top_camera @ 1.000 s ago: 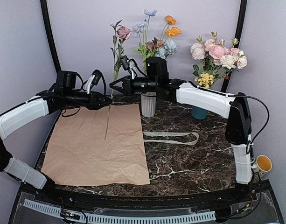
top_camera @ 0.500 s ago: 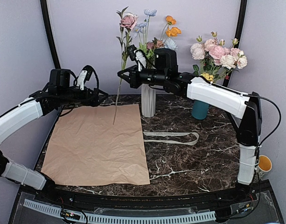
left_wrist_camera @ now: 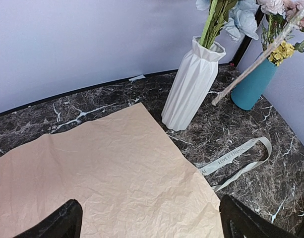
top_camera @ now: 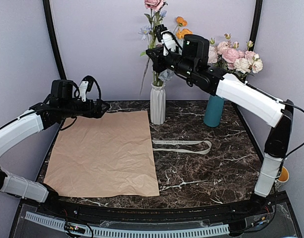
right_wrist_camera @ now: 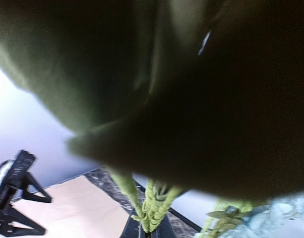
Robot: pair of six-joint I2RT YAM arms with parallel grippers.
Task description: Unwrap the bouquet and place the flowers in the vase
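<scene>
Back wall (top_camera: 92,39) pale lilac, plain; side walls (top_camera: 18,59) same colour, closing in L & R. Two black poles (top_camera: 49,29) run up the back corners. Table (top_camera: 206,168) dark brown marble w/ white veins; its black front edge carries a white slotted strip (top_camera: 142,231). Light soft & even, shadows faint.

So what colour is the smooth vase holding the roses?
That smooth vase is teal, clearest in the left wrist view.

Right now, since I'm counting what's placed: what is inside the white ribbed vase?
Green stems enter the vase mouth, orange and pale blue blooms above. Its wall hides how deep they sit. The pink flower hangs outside it.
</scene>
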